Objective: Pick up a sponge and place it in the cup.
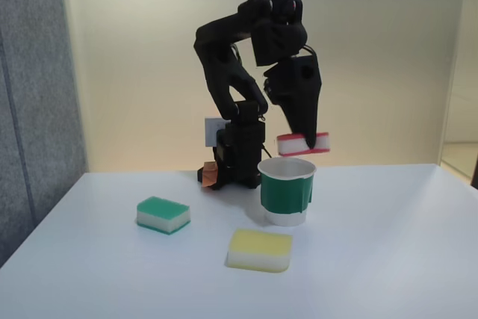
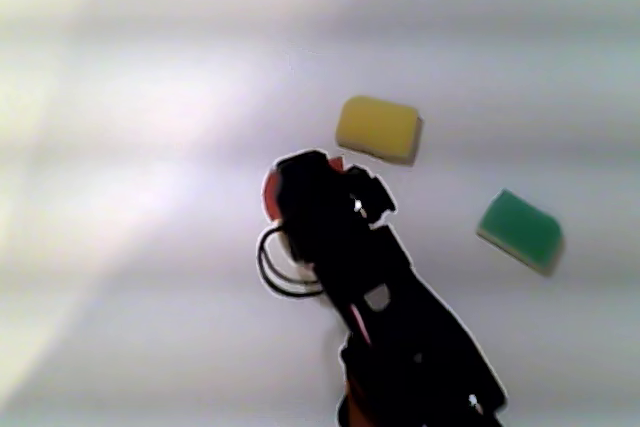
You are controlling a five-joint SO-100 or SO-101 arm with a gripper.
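**Red-topped sponge held over the cup**

Sponge, small and rectangular, red on top with a white middle (image 1: 303, 143): we see our black pincer (image 1: 308, 144) clamped on it, lifted clear. Directly below the pincer stands the green paper cup with a white rim (image 1: 286, 192). Lower left lie a green-topped sponge (image 1: 163, 214) and a yellow-topped sponge (image 1: 259, 249) on the white table (image 1: 388, 244).

The sponge (image 1: 303, 143), red on top with a white middle, is hanging level in mid-frame just above the cup (image 1: 286, 192). The cup, green-walled with a white rim, is standing upright on the bench.
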